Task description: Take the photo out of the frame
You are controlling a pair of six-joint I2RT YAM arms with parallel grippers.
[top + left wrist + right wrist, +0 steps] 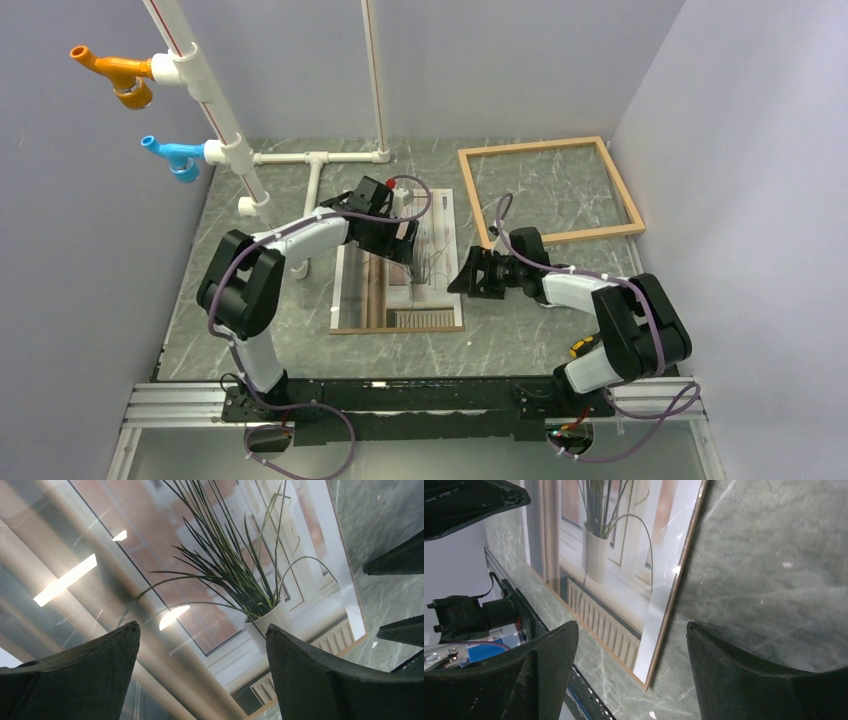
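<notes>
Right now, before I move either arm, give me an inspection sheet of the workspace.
Surface: grey marbled table, no spills seen.
Job's things: photo lies face up mid-table, out of the frame. The frame lies empty at the far right, apart from the photo.
Clutter: white pipe structure at the far left, with orange fitting and blue fitting.
End effectors: left end effector open, over the photo; right end effector open, at the photo's right edge; neither holds anything.
Cables: purple cables run along both arms, looping at the wrists.
Surroundings: pale walls on three sides; metal rail at the near edge.
</notes>
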